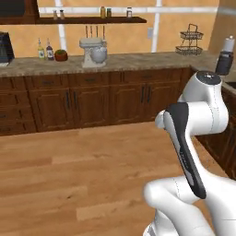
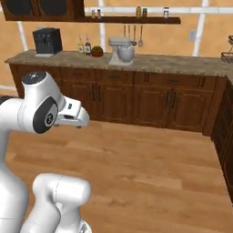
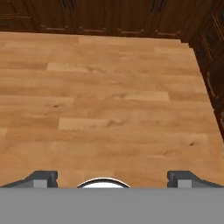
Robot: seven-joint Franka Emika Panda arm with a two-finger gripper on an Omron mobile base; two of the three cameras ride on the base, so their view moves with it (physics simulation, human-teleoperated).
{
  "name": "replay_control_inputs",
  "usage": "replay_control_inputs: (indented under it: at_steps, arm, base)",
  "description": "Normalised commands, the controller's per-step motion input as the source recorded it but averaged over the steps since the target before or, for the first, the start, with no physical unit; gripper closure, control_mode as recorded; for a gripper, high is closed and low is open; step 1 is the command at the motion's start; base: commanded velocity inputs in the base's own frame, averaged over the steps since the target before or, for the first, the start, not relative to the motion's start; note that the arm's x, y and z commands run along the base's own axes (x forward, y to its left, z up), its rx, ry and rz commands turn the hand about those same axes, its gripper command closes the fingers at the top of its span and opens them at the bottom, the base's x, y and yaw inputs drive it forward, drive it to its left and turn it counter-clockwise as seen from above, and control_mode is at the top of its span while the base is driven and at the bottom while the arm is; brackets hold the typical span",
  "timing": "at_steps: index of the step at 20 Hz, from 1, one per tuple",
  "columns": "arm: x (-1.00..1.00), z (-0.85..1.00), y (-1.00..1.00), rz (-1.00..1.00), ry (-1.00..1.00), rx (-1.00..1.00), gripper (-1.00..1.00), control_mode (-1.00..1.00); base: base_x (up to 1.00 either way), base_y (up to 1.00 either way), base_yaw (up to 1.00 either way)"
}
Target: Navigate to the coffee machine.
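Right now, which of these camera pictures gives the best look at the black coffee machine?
The right base view: the coffee machine stands whole on the counter, left of the stand mixer. The left base view catches just its right part at the picture's left edge. The hand view looks down at wooden floor and cabinet fronts.

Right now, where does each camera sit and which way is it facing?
Left base view: behind the arm on its left, facing the counter; coffee machine at the left edge, white arm at lower right.
Right base view: behind on the right, facing the same counter; coffee machine upper left, arm at lower left.
Hand view: on the hand, looking down at the wood floor; open gripper at the bottom.
Both base views share the stand mixer.
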Motion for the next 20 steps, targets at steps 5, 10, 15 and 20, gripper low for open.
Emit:
replay_control_inputs:
  at_steps: [5, 10, 15, 20]
  arm:
    - [0.00, 0.00, 0.00, 0.00, 0.00, 0.00, -1.00, 1.00]
    - [0.00, 0.00, 0.00, 0.00, 0.00, 0.00, -1.00, 1.00]
    - [0.00, 0.00, 0.00, 0.00, 0.00, 0.00, -1.00, 1.00]
    - [0.00, 0.00, 0.00, 0.00, 0.00, 0.00, -1.00, 1.00]
  base:
    - [0.99, -0.16, 0.75]
    - [1.00, -0.02, 0.64]
    - [1.00, 0.10, 0.41]
    - [1.00, 0.38, 0.17]
